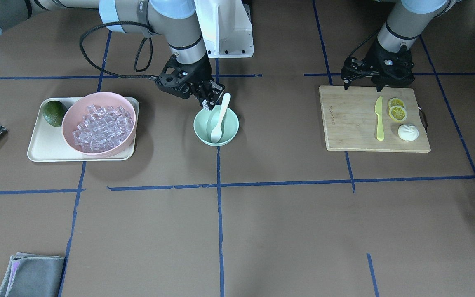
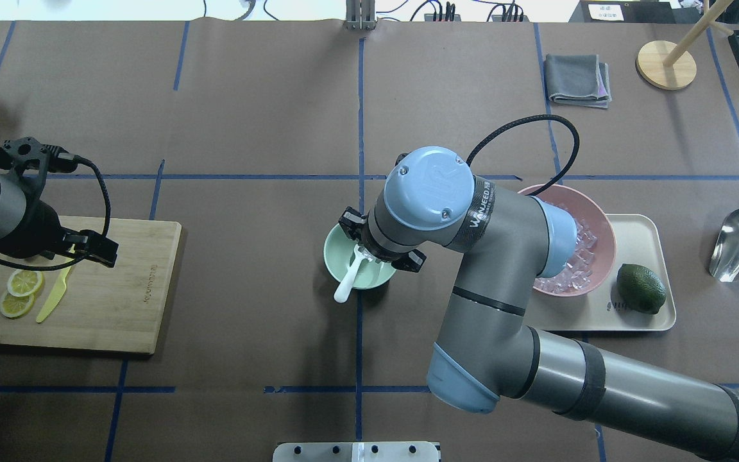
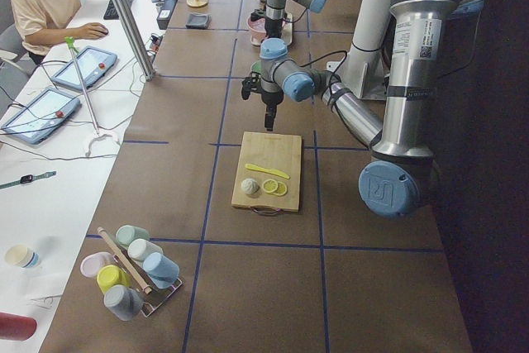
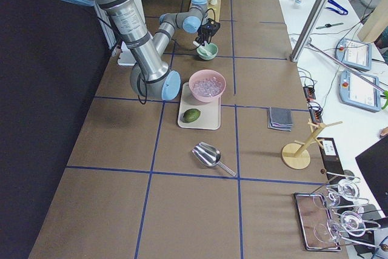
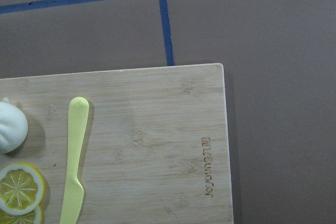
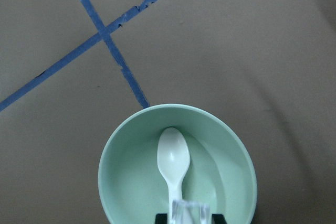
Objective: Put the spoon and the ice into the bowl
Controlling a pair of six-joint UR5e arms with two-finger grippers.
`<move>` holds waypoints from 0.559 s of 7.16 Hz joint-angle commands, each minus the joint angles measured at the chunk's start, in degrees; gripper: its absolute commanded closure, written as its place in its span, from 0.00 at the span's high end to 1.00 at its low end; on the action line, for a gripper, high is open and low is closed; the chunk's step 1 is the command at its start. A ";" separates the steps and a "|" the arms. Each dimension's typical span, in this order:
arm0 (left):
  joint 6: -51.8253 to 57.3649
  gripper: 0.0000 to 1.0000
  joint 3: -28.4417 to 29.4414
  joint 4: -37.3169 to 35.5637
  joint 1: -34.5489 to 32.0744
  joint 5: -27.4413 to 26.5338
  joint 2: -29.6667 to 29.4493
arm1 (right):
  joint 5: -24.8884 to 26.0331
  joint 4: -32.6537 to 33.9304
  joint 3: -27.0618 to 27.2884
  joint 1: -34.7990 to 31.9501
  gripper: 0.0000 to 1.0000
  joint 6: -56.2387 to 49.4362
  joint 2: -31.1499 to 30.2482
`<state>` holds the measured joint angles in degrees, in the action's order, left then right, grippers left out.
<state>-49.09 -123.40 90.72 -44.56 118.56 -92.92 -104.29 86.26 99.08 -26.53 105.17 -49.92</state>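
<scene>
Partly hidden: spoon [image 6: 174,157] handle, behind right end effector [image 1: 210,103].

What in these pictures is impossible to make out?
Whether the right gripper grips the spoon: overhead, the right arm covers the jaws; the wrist view's bottom edge cuts them off.
Part of the pink bowl of ice: overhead, that arm covers it.
The lemon slices: the left wrist view's edge cuts them.

surface: table [image 1: 287,231] covered in brown paper; grid of blue tape lines [image 1: 220,231] | side: long white desk [image 3: 50,204] beside it | rear: dark backdrop [image 4: 36,150] | light: even; shadows soft
</scene>
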 commanded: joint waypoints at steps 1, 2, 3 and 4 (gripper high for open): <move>-0.22 1.00 -0.35 -0.11 0.00 -0.09 0.02 | 0.14 -0.39 -0.38 0.34 0.99 0.04 0.17; -0.22 1.00 -0.44 -0.11 -0.09 0.00 0.02 | 0.05 -0.13 0.40 0.25 0.99 -0.40 0.09; -0.13 1.00 -0.96 -0.11 -0.17 0.00 0.20 | -1.43 2.14 5.11 -3.14 1.00 -0.57 -1.65; 0.57 1.00 -2.54 -0.37 -0.70 0.09 3.07 | -6.93 7.55 14.55 -7.35 1.00 -1.88 -8.02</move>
<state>-49.08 -124.54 90.56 -44.83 118.58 -92.10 -106.49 88.88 104.73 -29.53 104.40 -52.46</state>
